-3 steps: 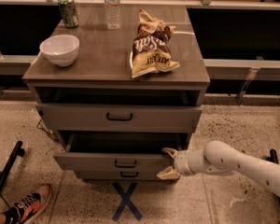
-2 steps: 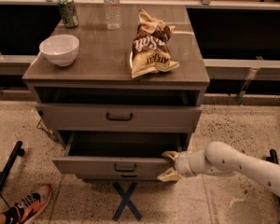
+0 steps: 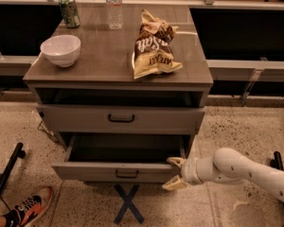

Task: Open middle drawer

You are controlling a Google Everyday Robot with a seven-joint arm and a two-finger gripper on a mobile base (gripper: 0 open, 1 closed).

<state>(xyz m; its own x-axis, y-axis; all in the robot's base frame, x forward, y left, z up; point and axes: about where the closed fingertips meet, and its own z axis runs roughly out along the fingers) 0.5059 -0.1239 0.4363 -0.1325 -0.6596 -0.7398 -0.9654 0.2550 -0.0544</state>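
Observation:
The middle drawer (image 3: 92, 170) is a grey wood-grain drawer with a small black bar handle (image 3: 127, 174). It stands pulled out from the cabinet, and its dark inside shows. My gripper (image 3: 174, 172) is at the right end of its front panel. Its fingers are spread, one finger (image 3: 176, 161) over the panel's top edge and the other in front of it, lower down. My white arm (image 3: 246, 169) reaches in from the right. The top drawer (image 3: 75, 118) above is shut. The bottom drawer is hidden under the open one.
On the cabinet top (image 3: 99, 63) are a white bowl (image 3: 61, 49), a green can (image 3: 68, 11), a water bottle (image 3: 114, 6) and a chip bag (image 3: 153, 46). A blue X (image 3: 128, 204) marks the floor in front. A red shoe (image 3: 26, 208) and a black pole (image 3: 7, 174) are at the lower left.
The middle drawer has slid a little farther out toward the camera. My gripper has stayed at its right front corner and moved with it.

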